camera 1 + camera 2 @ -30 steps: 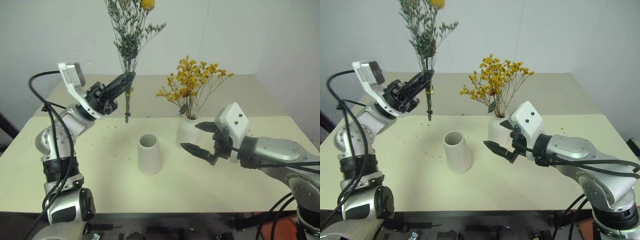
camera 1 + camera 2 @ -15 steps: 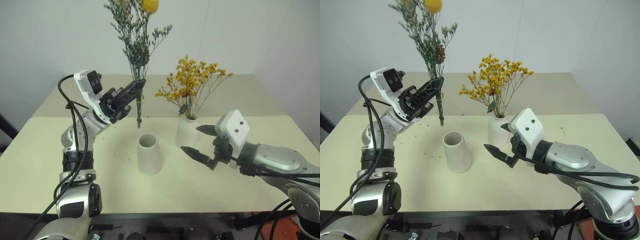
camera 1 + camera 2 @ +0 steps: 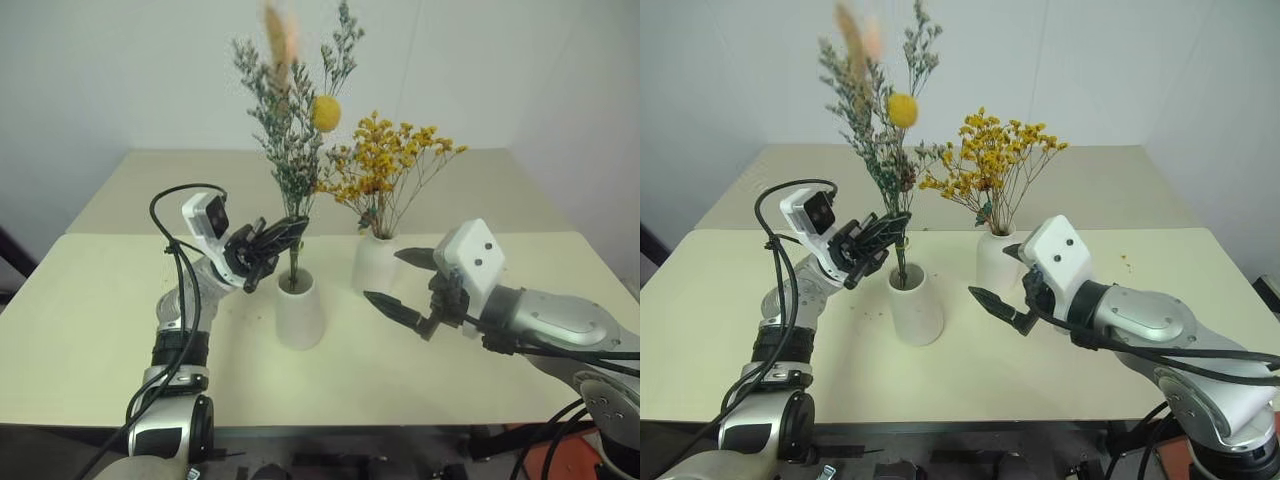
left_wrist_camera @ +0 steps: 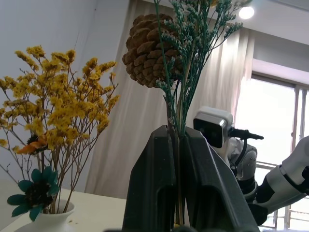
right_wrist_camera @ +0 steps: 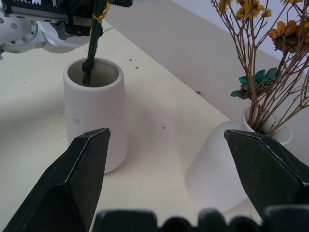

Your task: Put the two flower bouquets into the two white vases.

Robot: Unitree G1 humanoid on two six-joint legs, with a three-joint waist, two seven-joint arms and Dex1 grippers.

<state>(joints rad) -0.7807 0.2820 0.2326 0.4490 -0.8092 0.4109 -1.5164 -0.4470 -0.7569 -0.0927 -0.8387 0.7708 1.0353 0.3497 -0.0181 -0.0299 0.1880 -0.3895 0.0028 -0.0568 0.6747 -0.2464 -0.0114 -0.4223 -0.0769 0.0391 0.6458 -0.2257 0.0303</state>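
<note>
Room: we see a plain pale wall behind the scene; the left wrist view adds pale curtains, a window and a ceiling lamp.
Table: we have a cream table with a second one butted behind it, and small crumbs of dried flower scattered on top.
Yellow bunch: the smaller bouquet already stands in the round narrow-necked vase at the back, right of centre.
Grey-green sprig: the bigger bouquet stands upright, its stems reaching down into the mouth of the cone vase at the middle of the table.
Left claw: we see the left gripper clamped on the sprig's stems just above the cone vase's rim.
Right claw: the right gripper hangs wide open and empty, just right of the cone vase and in front of the round vase.
Left wrist view: up close, the two black fingers pinch the green stems, with a brown pine cone above.
Right wrist view: from here we look into the cone vase, stem ends inside the mouth, a yellow tie around the stems.
Writing: we cannot read any.
</note>
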